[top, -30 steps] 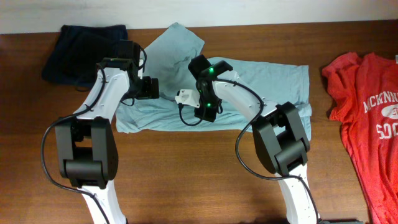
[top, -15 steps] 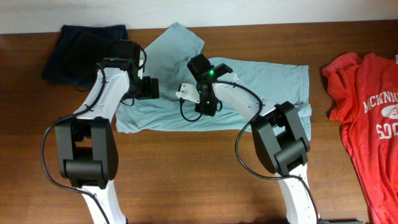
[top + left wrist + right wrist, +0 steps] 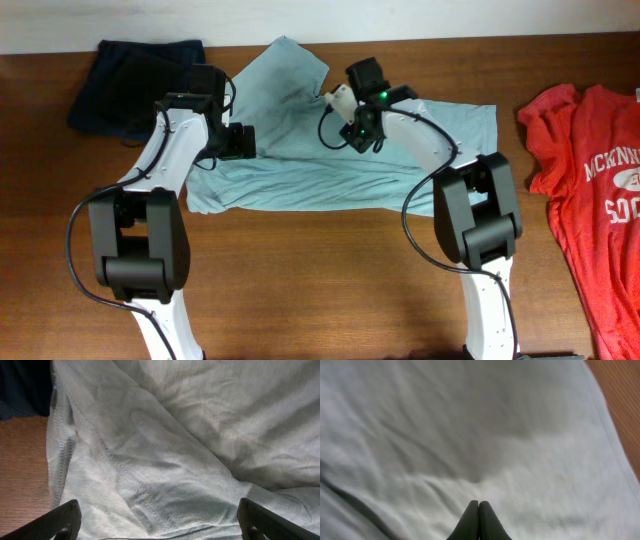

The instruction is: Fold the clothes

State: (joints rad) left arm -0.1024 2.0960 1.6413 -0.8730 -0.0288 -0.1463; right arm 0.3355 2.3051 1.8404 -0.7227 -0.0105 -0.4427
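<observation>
- Rumpled pale grey-teal T-shirt [image 3: 300, 170] lies on the desk [image 3: 300, 270] beneath the wide-spread left gripper [image 3: 160, 527] and the right gripper [image 3: 479, 520], pressed together.
- Three garments: it, one red T-shirt [image 3: 590, 180] well right, one dark garment [image 3: 135, 80] left.

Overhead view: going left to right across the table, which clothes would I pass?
dark garment → teal T-shirt → red T-shirt

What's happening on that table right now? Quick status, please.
Left gripper open over pale grey-teal cotton T-shirt. Right gripper shut, nothing visibly held. Shirt rumpled, not folded. Red lettered T-shirt lies apart, no obstruction.
</observation>
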